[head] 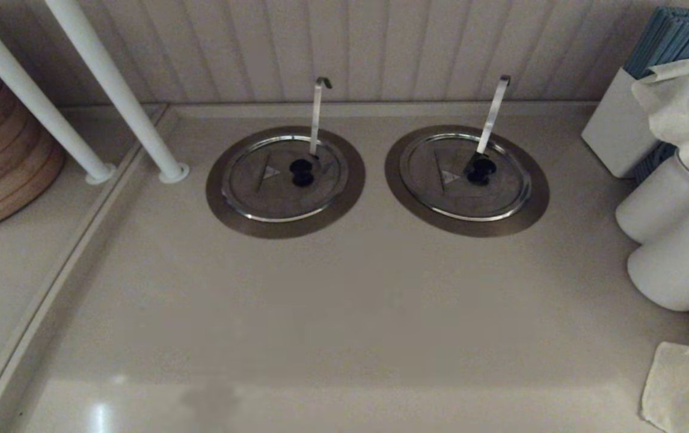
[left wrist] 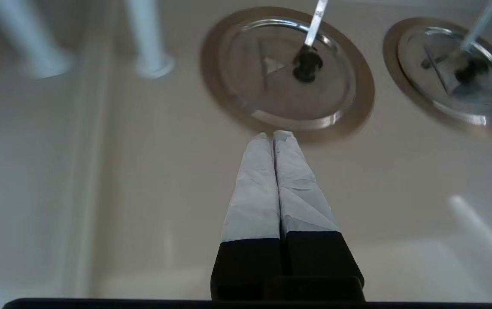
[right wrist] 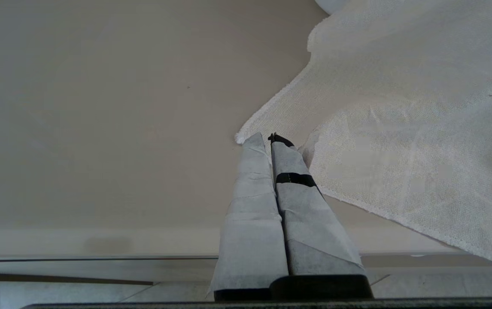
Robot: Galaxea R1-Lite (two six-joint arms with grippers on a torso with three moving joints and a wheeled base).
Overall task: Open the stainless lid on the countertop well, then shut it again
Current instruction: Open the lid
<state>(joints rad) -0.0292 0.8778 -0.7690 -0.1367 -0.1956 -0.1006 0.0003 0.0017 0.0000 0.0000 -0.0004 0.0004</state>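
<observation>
From my head camera, two round steel lids sit closed on a beige countertop point(head: 344, 313), neither of my arms in sight; the stainless lid point(head: 272, 186) on my left lies flat in the countertop well point(head: 218, 198), its black knob point(head: 302, 172) at centre, a small engraved triangle beside it, and a thin hooked ladle handle point(head: 317, 114) rising through the rim. A second lid point(head: 453, 192) to the right sits the same way in its own brushed-steel collar. White poles point(head: 110, 90) stand at the far left; a white cloth point(head: 681, 385) and white containers point(head: 669, 240) crowd the right edge. From my left wrist, my left gripper point(left wrist: 273, 135) hangs above the bare counter just short of the near collar, its pale wrapped fingers point(left wrist: 254, 189) pressed together, gripping nothing and touching nothing; the stainless lid point(left wrist: 271, 94) lies ahead, shiny at its raised rim. From my right wrist, my right gripper point(right wrist: 268, 138) is likewise clenched and empty, wrapped fingers point(right wrist: 254, 201) together over smooth counter, its tips at the corner of the woven white cloth point(right wrist: 400, 128); whether they touch it I cannot tell.
</observation>
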